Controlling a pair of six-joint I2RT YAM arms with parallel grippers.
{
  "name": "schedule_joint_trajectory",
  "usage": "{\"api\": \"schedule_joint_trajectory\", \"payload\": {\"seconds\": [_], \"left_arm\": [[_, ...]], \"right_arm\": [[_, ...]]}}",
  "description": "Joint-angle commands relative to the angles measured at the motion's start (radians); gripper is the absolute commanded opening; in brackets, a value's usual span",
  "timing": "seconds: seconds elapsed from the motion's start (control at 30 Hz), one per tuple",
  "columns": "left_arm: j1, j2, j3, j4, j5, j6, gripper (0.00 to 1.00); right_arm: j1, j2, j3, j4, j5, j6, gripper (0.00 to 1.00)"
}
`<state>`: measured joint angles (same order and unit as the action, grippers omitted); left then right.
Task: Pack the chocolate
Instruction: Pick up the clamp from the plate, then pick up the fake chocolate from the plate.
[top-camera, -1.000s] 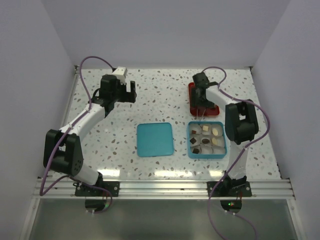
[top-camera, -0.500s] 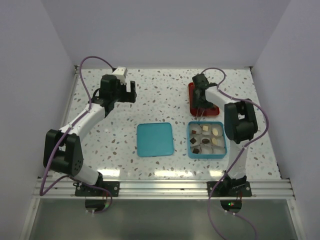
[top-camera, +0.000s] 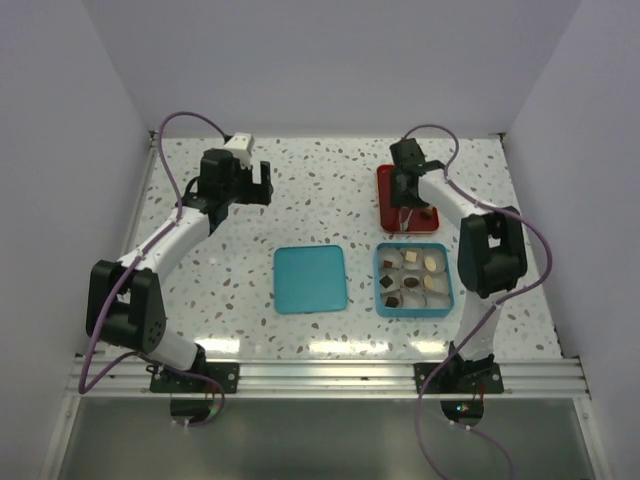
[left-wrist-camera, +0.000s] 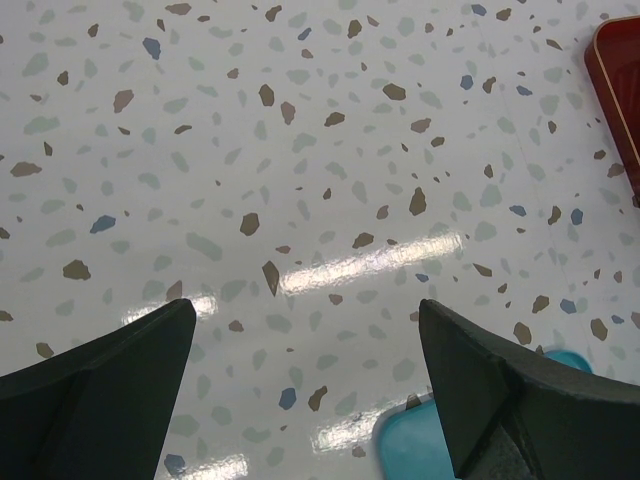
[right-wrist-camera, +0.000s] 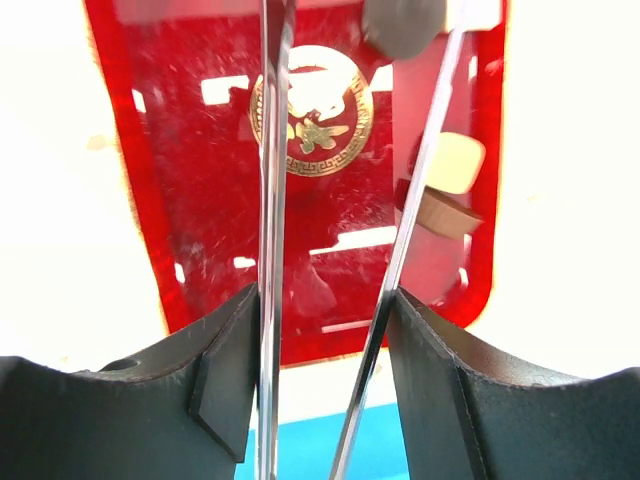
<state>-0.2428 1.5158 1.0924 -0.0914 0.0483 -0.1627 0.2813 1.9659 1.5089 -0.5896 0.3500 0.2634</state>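
My right gripper (right-wrist-camera: 325, 330) is shut on a pair of thin metal tongs (right-wrist-camera: 268, 200), whose arms reach out over the red tray (right-wrist-camera: 200, 200). On that tray lie a cream chocolate (right-wrist-camera: 455, 162) and a light brown one (right-wrist-camera: 445, 213), just right of the tongs' right arm. A dark rounded piece (right-wrist-camera: 400, 25) shows between the arms at the top edge. From above, the right gripper (top-camera: 405, 190) hangs over the red tray (top-camera: 384, 205). The teal box (top-camera: 447, 285) holds several chocolates (top-camera: 410, 281) in paper cups. My left gripper (top-camera: 258, 185) stands open at the back left, holding nothing.
The teal lid (top-camera: 310, 279) lies flat in the middle of the speckled table; its corner (left-wrist-camera: 420, 445) shows in the left wrist view, with the red tray's edge (left-wrist-camera: 620, 90) at the far right. White walls close in the back and sides.
The right gripper's fingers have squeezed the tongs' arms closer together, and the right arm's elbow has swung to the right. The left arm has not moved.
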Motion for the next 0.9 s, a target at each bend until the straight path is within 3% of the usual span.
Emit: {"api": "schedule_joint_trajectory", "payload": {"seconds": [0.0,0.53,0.87], "left_arm": [[-0.004,-0.037,0.014,0.028,0.009,0.009,1.00],[-0.004,-0.045,0.012,0.028,0.012,0.008,1.00],[-0.004,-0.031,0.008,0.044,0.027,0.000,1.00]], "right_arm": [[0.002,-0.096,0.059,-0.033,-0.002,-0.038,0.54],[-0.020,-0.277,0.114,-0.231,-0.078,-0.066,0.53],[-0.168,-0.308,0.080,-0.185,-0.374,-0.033,0.51]]}}
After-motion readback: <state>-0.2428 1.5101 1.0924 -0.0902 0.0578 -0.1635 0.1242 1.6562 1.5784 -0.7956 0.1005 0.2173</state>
